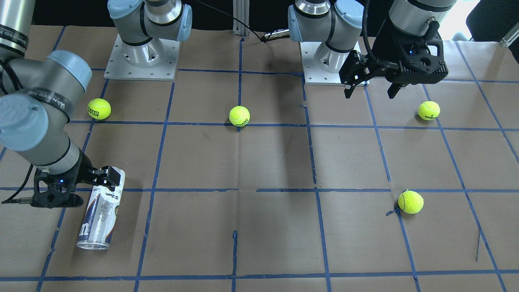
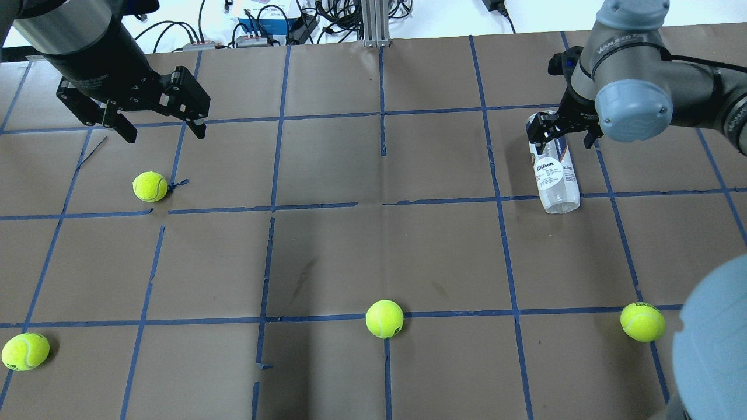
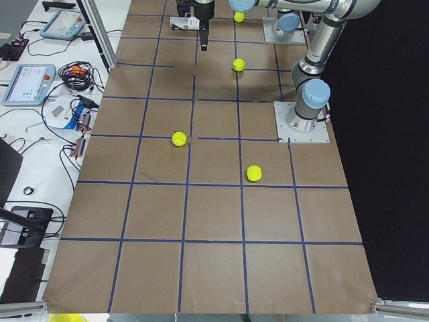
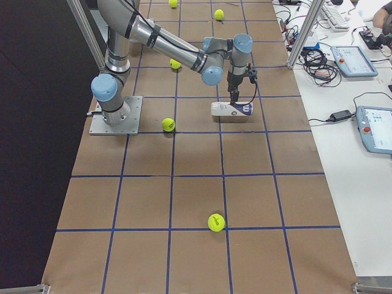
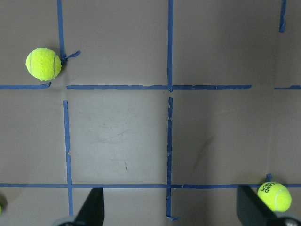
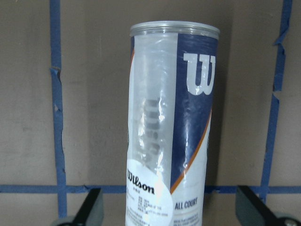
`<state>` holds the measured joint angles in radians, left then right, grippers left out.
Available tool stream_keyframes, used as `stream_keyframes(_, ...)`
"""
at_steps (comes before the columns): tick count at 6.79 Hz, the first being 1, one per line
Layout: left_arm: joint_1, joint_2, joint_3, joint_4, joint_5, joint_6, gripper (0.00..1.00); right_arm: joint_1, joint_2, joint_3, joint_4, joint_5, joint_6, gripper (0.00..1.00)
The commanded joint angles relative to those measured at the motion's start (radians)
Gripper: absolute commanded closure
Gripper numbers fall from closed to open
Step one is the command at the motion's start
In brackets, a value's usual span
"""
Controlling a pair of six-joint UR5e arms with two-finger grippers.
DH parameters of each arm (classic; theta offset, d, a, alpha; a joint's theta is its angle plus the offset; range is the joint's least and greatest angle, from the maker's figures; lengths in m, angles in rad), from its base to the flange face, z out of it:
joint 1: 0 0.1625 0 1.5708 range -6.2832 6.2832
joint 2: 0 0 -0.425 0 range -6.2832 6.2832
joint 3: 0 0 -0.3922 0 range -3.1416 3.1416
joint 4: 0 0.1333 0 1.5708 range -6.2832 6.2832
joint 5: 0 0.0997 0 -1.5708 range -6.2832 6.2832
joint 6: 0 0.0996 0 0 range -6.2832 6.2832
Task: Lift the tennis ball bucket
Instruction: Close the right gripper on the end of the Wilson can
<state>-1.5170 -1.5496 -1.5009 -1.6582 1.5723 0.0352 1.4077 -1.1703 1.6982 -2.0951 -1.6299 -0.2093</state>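
Clear plastic tennis ball bucket (image 2: 555, 175) lies on its side on the table (image 2: 350, 245), at 2 o'clock in the overhead view. Right tool (image 2: 561, 139) hovers above its far end, jaws apart, not clamped. Left tool (image 2: 166, 134) hangs at 10 o'clock, jaws likewise apart. Grasp and lift appear outstanding.

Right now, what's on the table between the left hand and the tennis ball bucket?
Only brown paper and blue tape lines, in the overhead view. The tennis ball near the left hand sits off the line to the tennis ball bucket.
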Motion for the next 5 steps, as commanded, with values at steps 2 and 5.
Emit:
stream_keyframes(2,0.001,0.002,0.001,-0.002,0.002,0.003,0.00,-0.007,0.095,-0.003,-0.099,0.002,-0.002,0.00)
stream_keyframes(5,0.001,0.002,0.001,-0.002,0.002,0.002,0.00,-0.010,0.112,0.003,-0.114,0.021,0.004,0.06)
